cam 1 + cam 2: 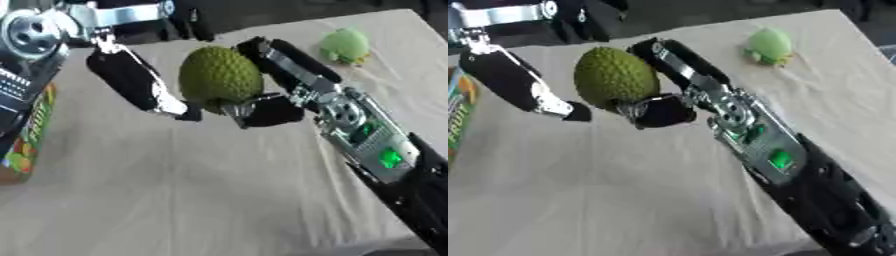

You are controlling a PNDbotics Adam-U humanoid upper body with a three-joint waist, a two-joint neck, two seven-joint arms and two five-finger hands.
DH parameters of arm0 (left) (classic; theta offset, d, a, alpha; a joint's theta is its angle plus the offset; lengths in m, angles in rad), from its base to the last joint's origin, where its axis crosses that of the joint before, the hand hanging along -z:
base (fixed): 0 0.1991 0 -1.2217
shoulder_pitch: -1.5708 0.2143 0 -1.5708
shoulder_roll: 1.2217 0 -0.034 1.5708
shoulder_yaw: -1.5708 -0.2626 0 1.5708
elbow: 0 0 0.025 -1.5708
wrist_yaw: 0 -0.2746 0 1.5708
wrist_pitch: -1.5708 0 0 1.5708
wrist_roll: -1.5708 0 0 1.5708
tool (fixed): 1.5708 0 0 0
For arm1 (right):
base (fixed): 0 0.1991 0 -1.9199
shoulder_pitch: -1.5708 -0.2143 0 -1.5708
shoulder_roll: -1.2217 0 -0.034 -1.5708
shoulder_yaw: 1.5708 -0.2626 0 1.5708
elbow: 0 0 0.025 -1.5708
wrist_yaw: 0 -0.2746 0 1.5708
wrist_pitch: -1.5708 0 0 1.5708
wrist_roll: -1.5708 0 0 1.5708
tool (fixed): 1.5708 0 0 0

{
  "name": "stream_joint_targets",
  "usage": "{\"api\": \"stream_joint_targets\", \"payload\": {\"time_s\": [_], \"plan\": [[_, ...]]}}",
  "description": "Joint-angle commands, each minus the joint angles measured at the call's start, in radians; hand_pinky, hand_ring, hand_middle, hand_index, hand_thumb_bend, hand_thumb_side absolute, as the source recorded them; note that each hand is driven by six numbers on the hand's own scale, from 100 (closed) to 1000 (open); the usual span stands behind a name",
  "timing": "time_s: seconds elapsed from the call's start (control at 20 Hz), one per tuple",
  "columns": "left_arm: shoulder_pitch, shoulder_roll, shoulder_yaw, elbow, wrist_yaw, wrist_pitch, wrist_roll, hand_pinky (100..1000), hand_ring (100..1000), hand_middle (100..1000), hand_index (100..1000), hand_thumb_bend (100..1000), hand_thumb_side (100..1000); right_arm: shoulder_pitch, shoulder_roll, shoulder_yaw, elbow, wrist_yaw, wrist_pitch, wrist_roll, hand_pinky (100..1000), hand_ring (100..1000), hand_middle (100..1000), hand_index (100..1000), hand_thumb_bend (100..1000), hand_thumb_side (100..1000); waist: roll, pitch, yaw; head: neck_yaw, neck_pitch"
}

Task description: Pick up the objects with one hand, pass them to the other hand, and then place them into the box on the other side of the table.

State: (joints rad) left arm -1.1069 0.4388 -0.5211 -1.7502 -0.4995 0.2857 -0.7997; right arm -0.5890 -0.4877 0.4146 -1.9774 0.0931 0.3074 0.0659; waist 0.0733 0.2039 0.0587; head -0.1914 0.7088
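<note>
Fruit, a bumpy dark-green one [220,75], sits between the two hands above the cloth-covered tabletop [175,190]. Coming in from the lower right, the right hand [284,82] has its fingers [293,60] curled behind the fruit and its thumb under it, holding it. From the upper left, the left hand [136,82] reaches down with its fingers [153,95] straight and close together, just beside the fruit's left side; whether they touch it I cannot tell. Farther back on the right lies a small pale-green object [344,45]. At the left edge stands a colourful box [26,140].
</note>
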Motion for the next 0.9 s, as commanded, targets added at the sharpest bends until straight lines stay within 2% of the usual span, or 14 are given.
{"api": "stream_joint_targets", "payload": {"time_s": [0.05, 0.25, 0.45, 0.6, 0.9], "plan": [[-0.014, 0.006, 0.007, -0.015, -0.011, 0.008, 0.006, 744, 793, 755, 835, 601, 283, -0.017, -0.012, -0.005, -0.023, 0.007, -0.008, 0.000, 715, 548, 350, 495, 100, 100, -0.004, -0.019, 0.002, 0.005, -0.015], [-0.012, 0.004, 0.003, -0.012, -0.016, 0.017, 0.019, 738, 787, 750, 827, 512, 212, -0.017, -0.012, -0.004, -0.023, 0.012, -0.015, 0.000, 716, 549, 351, 495, 100, 100, -0.004, -0.017, 0.003, 0.010, -0.024], [-0.013, 0.002, -0.001, -0.011, -0.019, 0.019, 0.020, 737, 785, 748, 815, 477, 175, -0.018, -0.013, -0.003, -0.023, 0.024, -0.024, 0.004, 716, 549, 351, 496, 100, 100, -0.004, -0.017, 0.003, 0.011, -0.023], [-0.013, 0.000, -0.002, -0.009, -0.017, 0.019, 0.013, 735, 784, 746, 797, 473, 180, -0.019, -0.013, -0.003, -0.023, 0.026, -0.030, 0.004, 715, 549, 351, 495, 100, 100, -0.004, -0.017, 0.002, 0.014, -0.022], [-0.008, -0.011, -0.007, 0.008, -0.012, 0.019, 0.005, 738, 788, 752, 805, 490, 247, -0.022, -0.011, -0.002, -0.023, 0.026, -0.035, 0.004, 715, 549, 351, 495, 100, 100, -0.004, -0.017, 0.000, 0.017, -0.022]]}}
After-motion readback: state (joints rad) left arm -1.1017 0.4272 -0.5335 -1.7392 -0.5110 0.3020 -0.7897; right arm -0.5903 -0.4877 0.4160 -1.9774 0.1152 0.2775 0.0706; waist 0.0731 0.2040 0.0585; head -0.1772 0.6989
